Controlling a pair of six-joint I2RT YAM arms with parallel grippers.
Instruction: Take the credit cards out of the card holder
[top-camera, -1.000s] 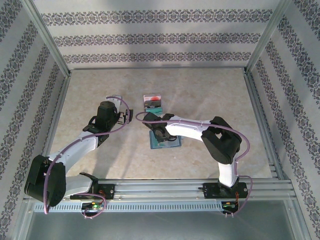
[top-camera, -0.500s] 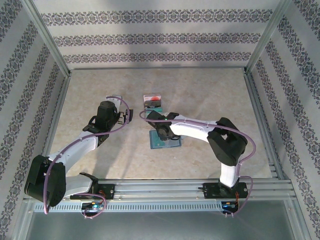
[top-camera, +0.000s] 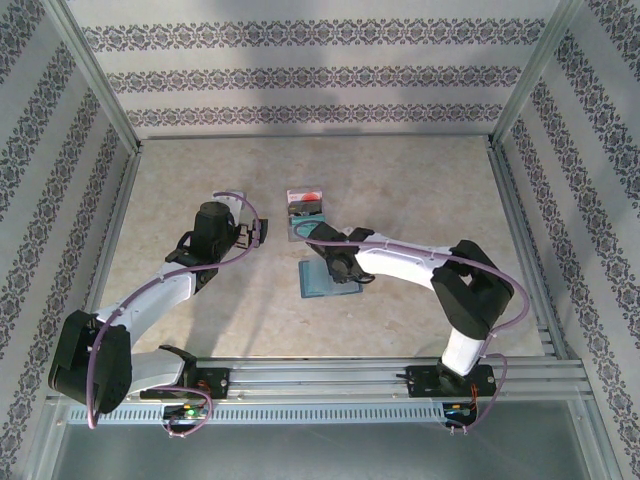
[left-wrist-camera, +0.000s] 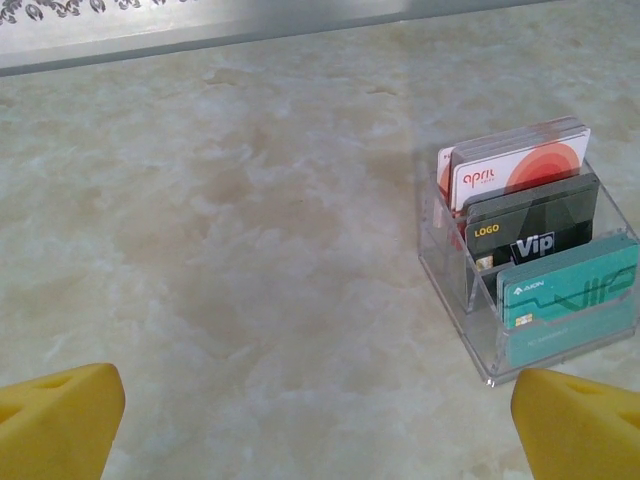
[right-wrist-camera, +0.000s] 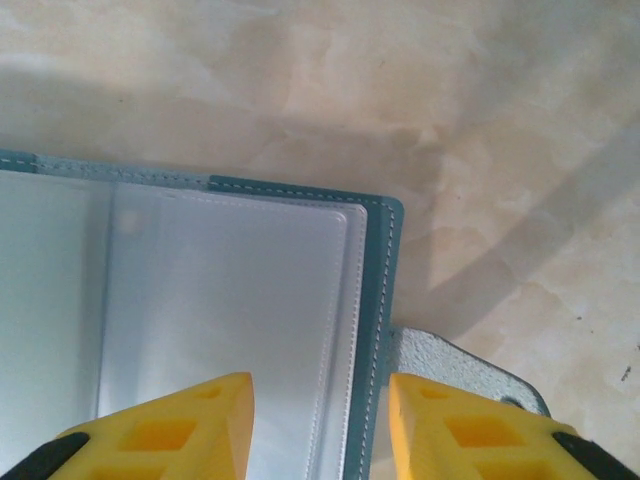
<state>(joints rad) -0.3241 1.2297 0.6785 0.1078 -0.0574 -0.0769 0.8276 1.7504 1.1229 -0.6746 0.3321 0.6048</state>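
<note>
**Three stacks of cards out, and the wallet under inspection**

Three stacks of credit cards stand upright in a clear stand on the tabletop. A red-and-white stack is at the back, a dark stack is in the middle, and a teal-green stack is in front. In the overhead view the stand sits just at 12 o'clock from the card holder, close to it but not touching. The card holder lies open and flat near the middle of the tabletop.

The right gripper is down over the card holder at its 3 o'clock edge. Its fingers are partly spread, one above the clear inner pocket and the other past the stitched border. We see nothing pinched between them, and we cannot tell whether they touch the leather. The pocket in that close view looks empty to us: a pale sleeve with no coloured card behind it.

The left gripper hangs at about 10 o'clock from the card holder. It is spread wide and holds nothing, and it faces the stand.

We judge the task to be far along, perhaps finished. Part of the wallet lies under the right arm or outside the close view, so we cannot rule out a card remaining there. What is left, in our view, is to check those hidden pockets and draw out anything found.
</note>
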